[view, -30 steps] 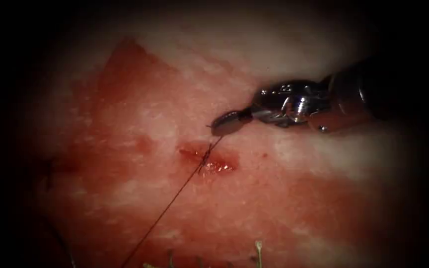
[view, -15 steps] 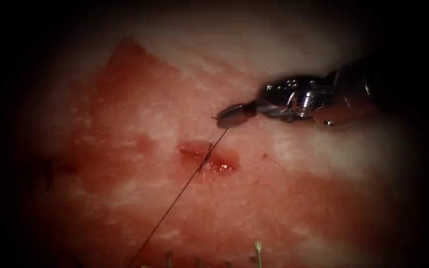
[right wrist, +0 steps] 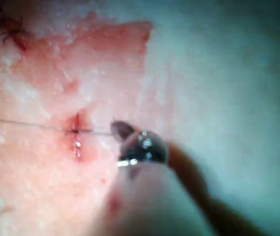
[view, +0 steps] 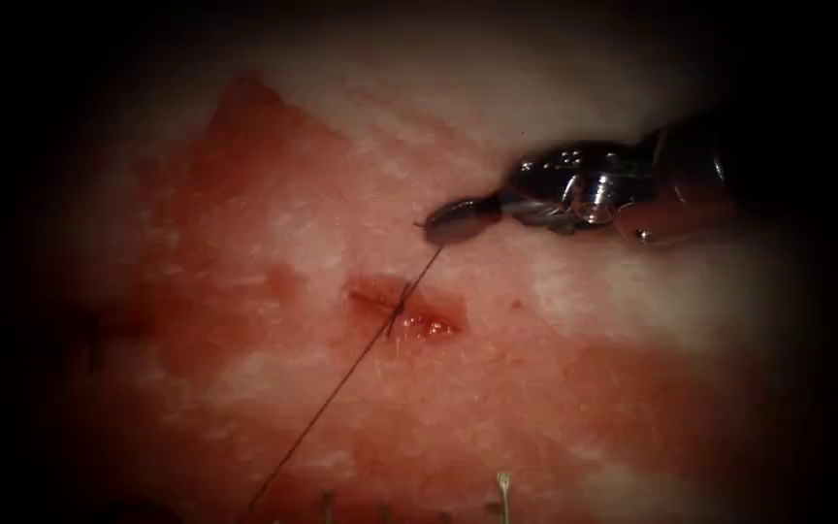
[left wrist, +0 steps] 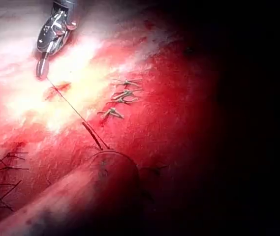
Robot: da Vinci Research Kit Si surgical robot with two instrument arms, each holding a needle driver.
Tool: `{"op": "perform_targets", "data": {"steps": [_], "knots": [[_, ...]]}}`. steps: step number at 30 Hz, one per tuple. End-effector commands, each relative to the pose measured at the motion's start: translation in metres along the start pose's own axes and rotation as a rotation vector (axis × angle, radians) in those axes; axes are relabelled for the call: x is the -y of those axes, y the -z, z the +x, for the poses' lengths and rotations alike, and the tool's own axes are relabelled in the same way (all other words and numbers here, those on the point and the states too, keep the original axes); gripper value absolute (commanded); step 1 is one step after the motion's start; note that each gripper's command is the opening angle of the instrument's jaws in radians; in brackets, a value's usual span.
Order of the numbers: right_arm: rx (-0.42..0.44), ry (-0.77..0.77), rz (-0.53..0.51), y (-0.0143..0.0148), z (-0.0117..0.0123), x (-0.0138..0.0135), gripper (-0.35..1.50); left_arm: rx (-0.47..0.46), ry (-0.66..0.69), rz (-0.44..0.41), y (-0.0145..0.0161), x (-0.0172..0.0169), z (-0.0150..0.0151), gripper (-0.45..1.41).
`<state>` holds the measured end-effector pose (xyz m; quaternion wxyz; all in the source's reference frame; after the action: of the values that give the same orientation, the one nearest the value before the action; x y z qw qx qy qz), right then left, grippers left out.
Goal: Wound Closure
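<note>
One right pincer [view: 443, 225], one taut thread [view: 341, 383], one cut [view: 404, 312].

right tool [view: 460, 221], fingers closed, wrist level

From my console the tissue [view: 273, 223] looks blotchy pink-red with pale whitish streaks, the cut [view: 404, 312] at frame centre is glossy darker red, the thread [view: 341, 383] is thin and dark, and my right tool [view: 458, 221] is shiny silver-grey
</note>
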<state>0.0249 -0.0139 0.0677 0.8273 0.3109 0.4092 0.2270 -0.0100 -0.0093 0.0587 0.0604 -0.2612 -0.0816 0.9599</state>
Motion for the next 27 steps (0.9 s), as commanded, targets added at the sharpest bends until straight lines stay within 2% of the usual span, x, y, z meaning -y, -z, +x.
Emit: {"op": "perform_targets", "data": {"steps": [1, 5, 7, 9, 10, 11, 12, 14, 17, 19, 21, 23, 27], "knots": [[0.000, -0.005, -0.001, -0.0013, -0.0008, 0.0006, -0.35, -0.002, 0.005, -0.010, -0.0006, -0.0007, 0.0005, -0.45], [-0.012, -0.007, 0.039, -0.0017, -0.0012, 0.0014, -0.35, -0.003, 0.013, -0.012, 0.0001, 0.0006, 0.0013, -0.45], [-0.052, -0.010, 0.052, -0.0018, -0.0015, 0.0021, -0.30, -0.016, 0.023, 0.005, 0.0007, 0.0018, 0.0019, -0.45], [-0.083, -0.013, 0.040, -0.0019, -0.0017, 0.0026, 0.12, -0.031, 0.041, 0.024, 0.0012, 0.0031, 0.0025, -0.45], [-0.083, -0.013, 0.040, -0.0019, -0.0017, 0.0026, 0.12, -0.031, 0.041, 0.024, 0.0012, 0.0031, 0.0025, -0.45], [-0.122, -0.019, 0.032, -0.0019, -0.0019, 0.0031, 0.79, -0.046, 0.044, 0.040, 0.0019, 0.0046, 0.0033, -0.45], [-0.162, -0.026, 0.040, -0.0018, -0.0020, 0.0034, 1.11, -0.066, 0.041, 0.050, 0.0026, 0.0061, 0.0042, -0.45], [-0.216, -0.040, 0.043, -0.0015, -0.0022, 0.0037, 1.26, -0.083, 0.044, 0.060, 0.0032, 0.0075, 0.0049, -0.45], [-0.281, -0.059, 0.035, -0.0005, -0.0029, 0.0042, 1.28, -0.112, 0.038, 0.077, 0.0041, 0.0098, 0.0063, -0.45], [-0.318, -0.078, -0.006, 0.0005, -0.0035, 0.0045, 1.28, -0.129, 0.036, 0.088, 0.0047, 0.0113, 0.0072, -0.45], [-0.330, -0.081, -0.023, 0.0010, -0.0038, 0.0047, 1.28, -0.134, 0.031, 0.091, 0.0049, 0.0119, 0.0076, -0.45], [-0.374, -0.100, -0.097, 0.0028, -0.0048, 0.0053, 1.28, -0.155, 0.028, 0.108, 0.0054, 0.0138, 0.0089, -0.45], [-0.419, -0.131, -0.175, 0.0054, -0.0068, 0.0063, 1.28, -0.165, 0.014, 0.123, 0.0056, 0.0163, 0.0106, -0.45]]}}
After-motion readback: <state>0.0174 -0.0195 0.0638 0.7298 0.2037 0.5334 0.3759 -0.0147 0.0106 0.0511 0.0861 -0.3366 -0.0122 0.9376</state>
